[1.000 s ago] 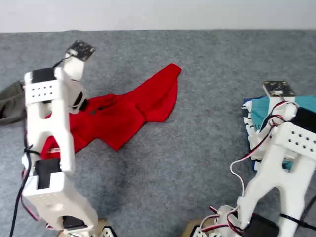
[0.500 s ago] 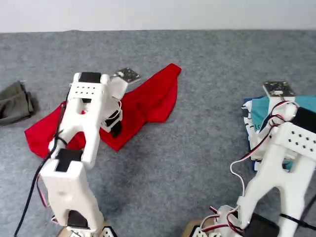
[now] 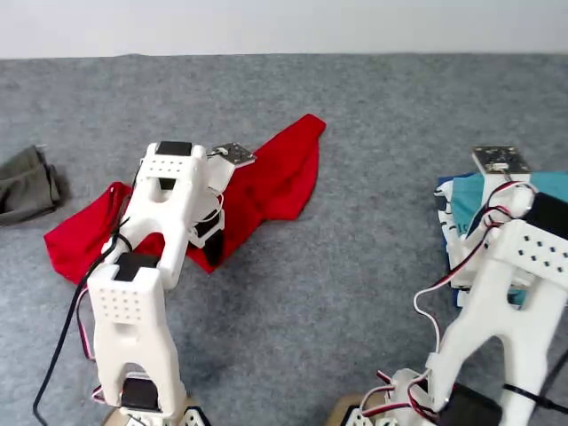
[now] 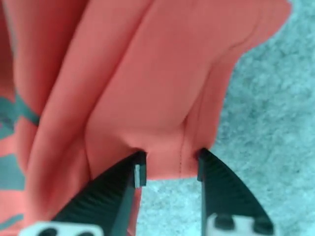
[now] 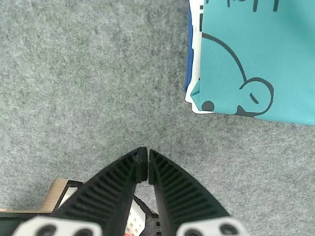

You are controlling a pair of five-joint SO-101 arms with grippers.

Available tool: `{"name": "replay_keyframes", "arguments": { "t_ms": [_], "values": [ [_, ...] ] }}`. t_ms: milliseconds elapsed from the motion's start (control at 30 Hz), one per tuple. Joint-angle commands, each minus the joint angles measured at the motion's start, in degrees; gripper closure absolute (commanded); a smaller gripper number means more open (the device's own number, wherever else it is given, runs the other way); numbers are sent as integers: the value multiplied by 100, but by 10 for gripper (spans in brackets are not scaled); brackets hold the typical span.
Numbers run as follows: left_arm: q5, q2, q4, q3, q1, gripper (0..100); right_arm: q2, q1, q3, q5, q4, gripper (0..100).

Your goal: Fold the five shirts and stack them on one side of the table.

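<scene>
A grey table [image 3: 373,266] with a rough, felt-like surface carries two white plastic robot arms, seen from above. A red shirt [image 3: 271,177] lies crumpled left of the table's centre. It is soft and matte, spread in an uneven diagonal band with one pointed corner towards the far edge and a rounded bunch towards the left. The left arm [image 3: 146,266] stretches over the middle of this shirt. In the left wrist view, the left gripper [image 4: 170,162] sits at the shirt's lower hem. Its black ribbed fingers [image 4: 216,187] are apart, one on each side of a smooth fold of red cloth, with their tips touching the fabric's edge and bare grey felt just beyond. Long shallow creases run through the cloth above the tips. At the table's right edge rests a stack of folded shirts [image 3: 457,222] with layered white and blue edges. The top one is a teal shirt [image 5: 256,54] bearing a thin dark line drawing. The right gripper [image 5: 148,158] hangs over bare felt near the stack's corner, well apart from the red shirt, its fingers pressed together and holding nothing. A small olive-grey garment [image 3: 28,185] lies bunched at the far left edge.
</scene>
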Motion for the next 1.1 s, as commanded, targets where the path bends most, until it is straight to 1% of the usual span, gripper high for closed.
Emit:
{"name": "replay_keyframes", "arguments": {
  "t_ms": [0, 133, 267, 367, 500, 633, 800, 1067],
  "values": [
    [-18, -18, 237, -259, 44, 819, -233, -40, -44, -35, 215, 989],
    [-18, -369, 659, -453, 149, 820, -233, -40, -44, -26, 215, 989],
    [-18, -879, 853, -418, 352, 820, -233, -40, -44, -26, 215, 989],
    [-9, -949, 949, -409, 492, 820, -233, -40, -44, -26, 215, 989],
    [-18, -774, 826, -382, 457, 820, -233, -40, -44, -26, 215, 989],
    [-26, -290, 747, -418, 457, 820, -233, -40, -44, -26, 215, 989],
    [-26, 149, 343, -453, 114, 820, -233, -40, -44, -18, 215, 989],
    [26, 466, 290, -593, 35, 825, -189, -40, -44, -18, 207, 989]
  ]
}}
